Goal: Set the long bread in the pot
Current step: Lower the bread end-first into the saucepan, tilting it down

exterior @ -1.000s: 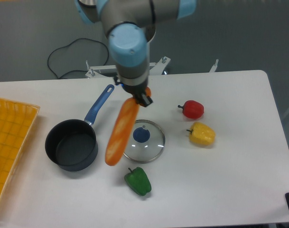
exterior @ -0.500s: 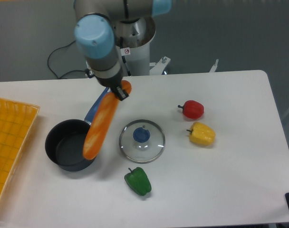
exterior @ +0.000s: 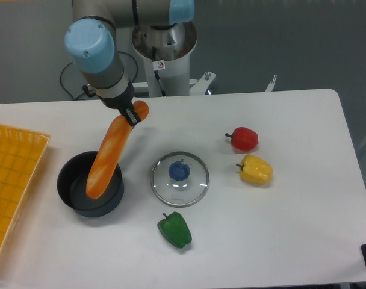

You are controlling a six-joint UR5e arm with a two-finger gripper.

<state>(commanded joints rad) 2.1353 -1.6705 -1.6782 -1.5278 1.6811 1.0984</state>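
fingers (exterior: 133,113) clamped on upper end of bread (exterior: 109,155); loaf slants down from them over pot (exterior: 76,180).

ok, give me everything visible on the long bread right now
The long orange-golden baguette-shaped loaf has a paler middle, rounded ends and a smooth surface that looks like plastic. The end effector grips it near its upper end, so it hangs tilted, lower end down and to the left. That lower end overlaps the opening of the small dark saucepan; whether it touches the pan cannot be told. It covers the pan's handle.
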